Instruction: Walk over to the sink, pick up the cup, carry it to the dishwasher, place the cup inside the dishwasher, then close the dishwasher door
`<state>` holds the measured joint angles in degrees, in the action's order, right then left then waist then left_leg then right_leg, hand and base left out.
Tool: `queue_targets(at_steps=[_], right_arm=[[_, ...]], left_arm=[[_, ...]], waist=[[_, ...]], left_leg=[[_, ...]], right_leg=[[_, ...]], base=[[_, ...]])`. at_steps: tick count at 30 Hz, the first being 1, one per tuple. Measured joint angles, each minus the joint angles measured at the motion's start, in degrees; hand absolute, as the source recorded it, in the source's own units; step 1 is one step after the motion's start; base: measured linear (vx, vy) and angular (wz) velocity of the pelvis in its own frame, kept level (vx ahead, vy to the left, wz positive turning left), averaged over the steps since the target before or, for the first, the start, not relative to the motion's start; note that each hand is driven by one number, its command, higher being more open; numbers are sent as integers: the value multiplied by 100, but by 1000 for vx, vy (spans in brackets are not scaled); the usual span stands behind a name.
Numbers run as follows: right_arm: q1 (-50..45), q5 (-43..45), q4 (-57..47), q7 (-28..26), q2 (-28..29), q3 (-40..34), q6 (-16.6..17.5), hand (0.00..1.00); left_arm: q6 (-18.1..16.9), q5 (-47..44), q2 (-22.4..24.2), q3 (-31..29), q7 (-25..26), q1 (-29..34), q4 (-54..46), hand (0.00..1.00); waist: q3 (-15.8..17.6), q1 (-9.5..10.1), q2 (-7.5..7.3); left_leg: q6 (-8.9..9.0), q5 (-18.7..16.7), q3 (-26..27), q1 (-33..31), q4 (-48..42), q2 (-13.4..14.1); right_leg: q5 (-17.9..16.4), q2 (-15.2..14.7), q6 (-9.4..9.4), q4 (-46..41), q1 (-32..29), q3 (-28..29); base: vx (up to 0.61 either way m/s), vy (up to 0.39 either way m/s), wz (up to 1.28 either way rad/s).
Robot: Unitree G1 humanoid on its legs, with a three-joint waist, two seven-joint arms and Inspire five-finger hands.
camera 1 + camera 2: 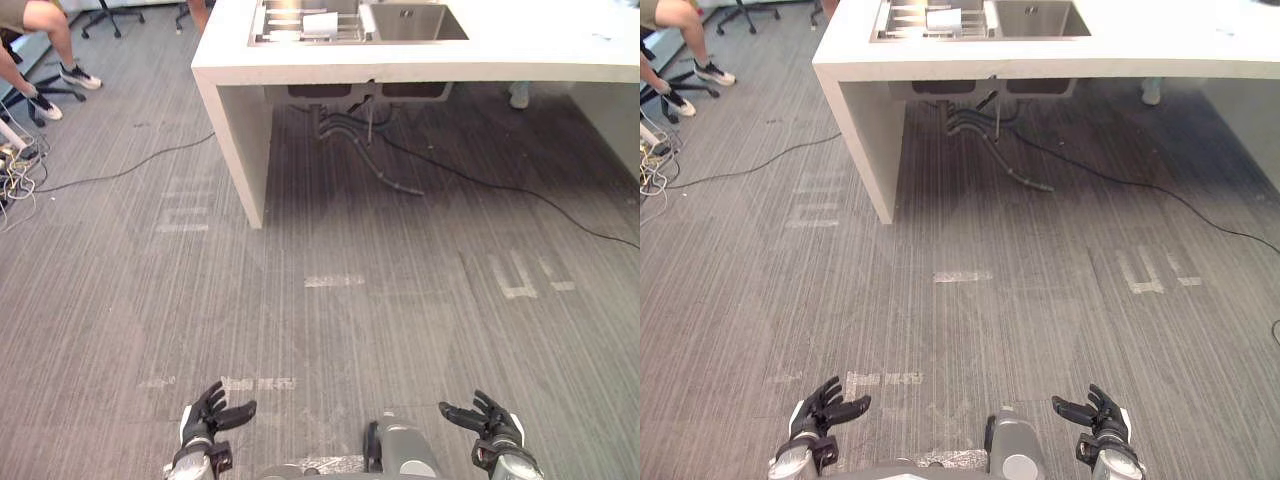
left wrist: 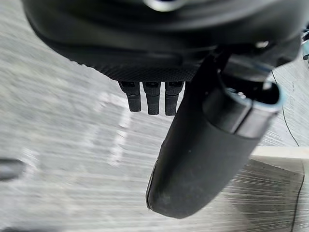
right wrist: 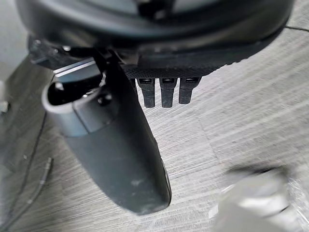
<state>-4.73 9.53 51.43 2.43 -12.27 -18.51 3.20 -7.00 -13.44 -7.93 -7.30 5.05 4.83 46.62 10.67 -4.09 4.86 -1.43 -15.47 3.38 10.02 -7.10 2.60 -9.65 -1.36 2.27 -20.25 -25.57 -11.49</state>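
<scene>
A white cup [image 1: 321, 24] lies on the ribbed metal drainer beside the steel sink [image 1: 415, 22], set in a white counter [image 1: 520, 55] far ahead at the top of the eye views. My left hand [image 1: 207, 418] hangs low at the bottom left with its fingers straight and nothing in it. My right hand [image 1: 492, 420] hangs at the bottom right, likewise open and holding nothing. Both wrist views show the thumb [image 2: 203, 159] and fingertips [image 3: 166, 92] over bare grey floor. A wide stretch of floor separates both hands from the counter.
Grey plank floor with pale tape marks [image 1: 333, 281] runs up to the counter. Hoses [image 1: 365, 150] and a black cable [image 1: 520, 190] lie under and beside it. A seated person's legs [image 1: 45, 50] and chair bases [image 1: 110, 15] are at the far left, with cables [image 1: 15, 170].
</scene>
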Motion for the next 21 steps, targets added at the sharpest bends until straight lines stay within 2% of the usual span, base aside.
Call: queue_targets(at_steps=[1, 2, 3, 4, 5, 6, 7, 8, 9, 10, 12, 14, 15, 16, 17, 18, 19, 20, 21], right_arm=[[-16, 0, -1, 0, -5, 24, 0, 90], [-102, 0, -1, 6, -7, 67, 6, 90], [-164, 0, 6, 11, -51, 73, 0, 90], [-146, 1, -17, 15, -46, 78, 1, 90], [-120, 0, -37, 14, -22, 88, 2, 90], [-112, 4, -85, 5, 26, 93, 1, 90], [-113, 5, -129, -2, 113, 121, 2, 90], [-116, 66, -210, 11, 218, 200, 26, 90], [-134, 93, -328, 15, 271, 236, 42, 90], [-193, 208, -726, 26, 401, 305, 132, 90], [-255, 221, -1062, 23, 434, 308, 209, 90], [-248, 220, -1125, 28, 447, 309, 224, 90], [-240, 218, -1095, 28, 416, 310, 224, 90], [-239, 215, -1065, 31, 404, 310, 225, 90], [-248, 211, -957, 36, 369, 312, 226, 90], [-259, 206, -774, 43, 344, 313, 223, 90], [-271, 165, -534, 51, 388, 314, 190, 90], [-288, 152, -456, 49, 429, 314, 167, 90], [-387, 146, -444, 46, 440, 309, 153, 90]], left_arm=[[-12, -2, -27, -2, 4, -14, 0, 90], [-15, -2, -68, -11, 7, 0, 12, 90], [-12, -2, 2, -14, 8, 5, 52, 90], [-16, 1, 60, -16, -4, -17, 14, 90], [-16, 0, 84, -17, -3, -47, -23, 90], [-4, -1, 159, -59, 1, -67, -118, 90], [-3, -7, 268, -123, 0, -31, -353, 90], [0, -12, 308, -103, -4, 26, -674, 90], [17, -13, 326, -84, -1, 55, -863, 90], [32, -15, 357, 69, 12, 159, -1568, 90], [25, -17, 483, 309, 94, 262, -2530, 90], [18, -13, 476, 580, 139, 276, -3329, 90], [-8, -5, 491, 694, 173, 279, -3820, 90], [-34, 11, 494, 739, 227, 278, -4021, 90], [-59, 59, 506, 773, 307, 279, -4412, 90], [-89, 231, 500, 768, 420, 263, -4796, 90], [-97, 454, 433, 771, 580, 237, -5162, 90], [-102, 571, 400, 773, 639, 189, -5314, 90], [-101, 713, 396, 784, 704, 109, -5577, 90]], waist=[[6, 2, -68], [-34, -20, -200], [-84, -79, -139], [-96, -95, -12], [-75, -86, -2], [-16, -85, 9], [85, -35, -23], [141, 58, -78], [171, 96, -109], [245, 221, -266], [244, 329, -242], [253, 431, -278], [288, 496, -344], [288, 513, -344], [264, 527, -316], [229, 543, -257], [169, 616, -363], [134, 610, -464], [112, 574, -472]], left_leg=[[52, -13, -15, 111, -20, -16], [215, -115, -124, 285, -228, -41], [272, -131, -227, 300, -627, 91], [494, 36, -234, 24, -1250, 266], [624, 233, -221, -162, -1732, 333], [750, 766, -190, -509, -2681, 442], [849, 1047, -160, -1004, -4213, 702], [807, 1003, -13, -1418, -5388, 951], [755, 924, 99, -1619, -5738, 1059], [583, 766, 477, -2138, -6086, 1213], [582, 508, 732, -2815, -5806, 1324], [442, 350, 922, -3192, -4680, 1091], [442, 357, 929, -3297, -3549, 785], [472, 434, 887, -3305, -2935, 618], [519, 810, 693, -3272, -1610, 293], [450, 1505, 467, -3224, -875, 125], [63, 1952, 414, -3075, -942, -26], [-6, 1757, 484, -3099, -1120, -100], [-113, 1478, 482, -3160, -1471, -125]], right_leg=[[294, 6, -48, 292, -38, 54], [947, -54, -258, 514, -52, 178], [1283, -28, -794, 129, -14, 64], [1003, 55, -945, -38, 55, -50], [837, 83, -1009, -87, 132, -88], [628, 149, -1177, -41, 464, -164], [471, 286, -1291, 231, 1082, -215], [420, 431, -1325, 579, 1736, -159], [388, 467, -1371, 698, 1999, -109], [230, 442, -1393, 1001, 2566, -21], [96, 490, -1330, 1323, 2993, -9], [-75, 387, -1297, 1466, 3320, 43], [-205, 282, -1212, 1516, 3484, 138], [-281, 219, -1138, 1530, 3560, 185], [-454, 136, -943, 1535, 3693, 298], [-645, 106, -642, 1531, 3845, 455], [-850, -69, -282, 1420, 3955, 696], [-898, -203, -198, 1283, 3919, 785], [-901, -292, -188, 926, 3820, 1008]], base=[[753, -154, 43], [727, -193, 46], [887, -257, 53], [751, -239, 40], [591, -207, 31], [722, -264, 36], [815, -288, 31], [778, -262, 20], [571, -180, 4], [425, -138, 3], [558, -121, 3], [508, -5, -7], [394, 56, -24], [519, 106, -39], [545, 158, -48], [681, 231, -80], [589, 204, -66], [498, 162, -40], [655, 225, -8]])
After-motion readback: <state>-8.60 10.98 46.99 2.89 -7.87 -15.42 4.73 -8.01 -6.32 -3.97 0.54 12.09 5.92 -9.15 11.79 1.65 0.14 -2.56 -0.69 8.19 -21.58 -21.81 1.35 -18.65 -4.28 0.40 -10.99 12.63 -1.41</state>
